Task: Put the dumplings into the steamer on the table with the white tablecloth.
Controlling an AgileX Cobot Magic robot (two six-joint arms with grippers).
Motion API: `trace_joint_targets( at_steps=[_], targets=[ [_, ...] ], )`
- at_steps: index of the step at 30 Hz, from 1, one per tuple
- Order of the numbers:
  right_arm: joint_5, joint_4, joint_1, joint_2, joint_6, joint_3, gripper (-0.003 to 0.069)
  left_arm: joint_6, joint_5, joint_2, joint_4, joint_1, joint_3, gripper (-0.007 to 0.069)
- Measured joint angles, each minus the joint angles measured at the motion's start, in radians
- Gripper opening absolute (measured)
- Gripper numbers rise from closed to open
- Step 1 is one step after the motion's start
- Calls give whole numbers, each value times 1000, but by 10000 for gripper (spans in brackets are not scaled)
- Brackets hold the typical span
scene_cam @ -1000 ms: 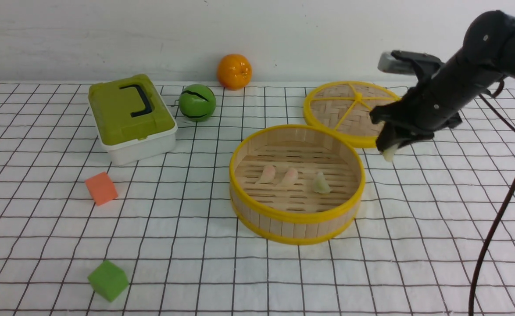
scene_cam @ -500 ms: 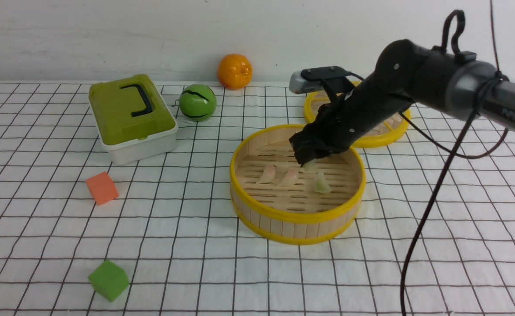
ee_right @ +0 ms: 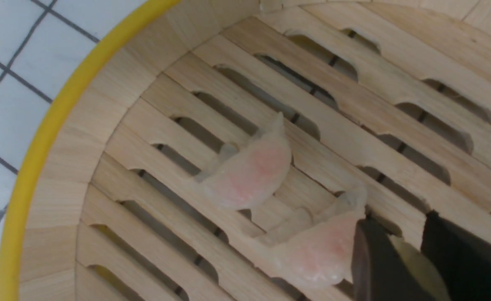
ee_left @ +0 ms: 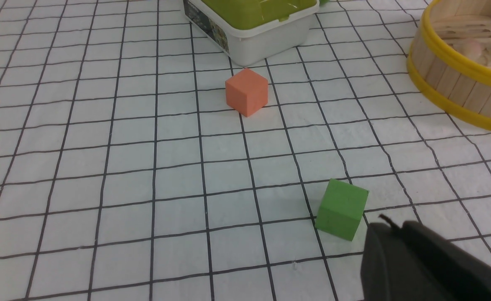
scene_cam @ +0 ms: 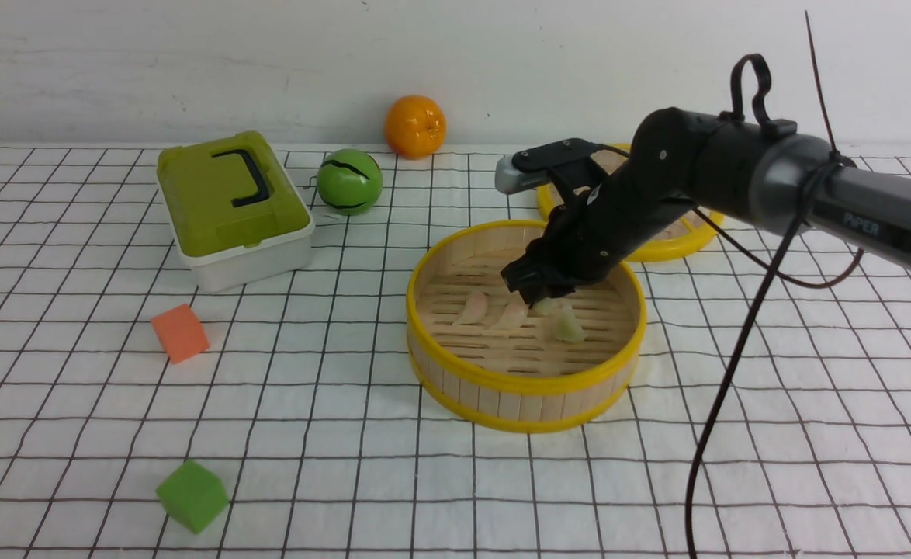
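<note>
I have the right gripper (scene_cam: 537,298) lowered inside the steamer (scene_cam: 502,381), which stands on the table with the white tablecloth (scene_cam: 331,404). The arm reaches in over the far rim, so the tips come down onto open slats rather than onto what already lies there. In the right wrist view the jaws stand narrow, pinched on a pale greenish-cream dumpling (ee_right: 409,262). It is held just above the slatted floor, right beside the nearer pink dumpling (ee_right: 316,255) and possibly brushing it. I cannot tell for sure. The other pink dumpling (ee_right: 249,175) lies a little further off on the slats, and the second greenish one (scene_cam: 569,327) rests just to the right of the tips in the front view. So three dumplings lie in the basket and the fourth is in my grip over the floor, low enough, I judge, that letting go should not make it bounce or roll. The lid (scene_cam: 661,250) lies flat behind the steamer, out of the way. The left gripper (ee_left: 417,261) is parked over the cloth near the green cube (ee_left: 341,209), jaws drawn together, with nothing visible in them.
</note>
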Motion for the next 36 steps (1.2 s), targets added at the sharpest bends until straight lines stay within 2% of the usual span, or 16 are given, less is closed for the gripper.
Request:
trace_joint_targets(
  at_steps=[3,8,11,17,21,23,24,25,27,28,30,32,36],
  targets=[
    [21,-2,1,0,-2,0,207,0,0,0,0,0,0,32],
    [55,-3,2,2,-2,0,360,0,0,0,0,0,0,37],
    [66,-4,2,-7,-2,0,421,0,1,0,0,0,0,37],
    [82,-5,3,-91,-2,1,440,0,1,0,0,0,0,41],
    [102,-37,3,-211,-2,1,386,0,1,0,0,0,0,46],
    [135,-79,3,-299,-2,1,321,0,1,0,2,0,0,50],
    [139,-84,3,-308,-2,1,313,0,1,0,3,0,0,50],
    [164,-115,3,-352,2,1,271,0,1,0,8,0,0,52],
    [243,-230,3,-464,48,1,143,0,1,0,15,0,0,55],
    [257,-252,3,-480,54,1,122,0,1,0,15,0,0,56],
    [365,-367,-18,-569,145,1,12,0,1,0,15,0,0,59],
    [441,-458,-50,-622,213,16,-18,0,1,0,15,0,0,62],
    [474,-527,-125,-777,301,173,-21,0,4,0,15,0,0,69]
  ],
)
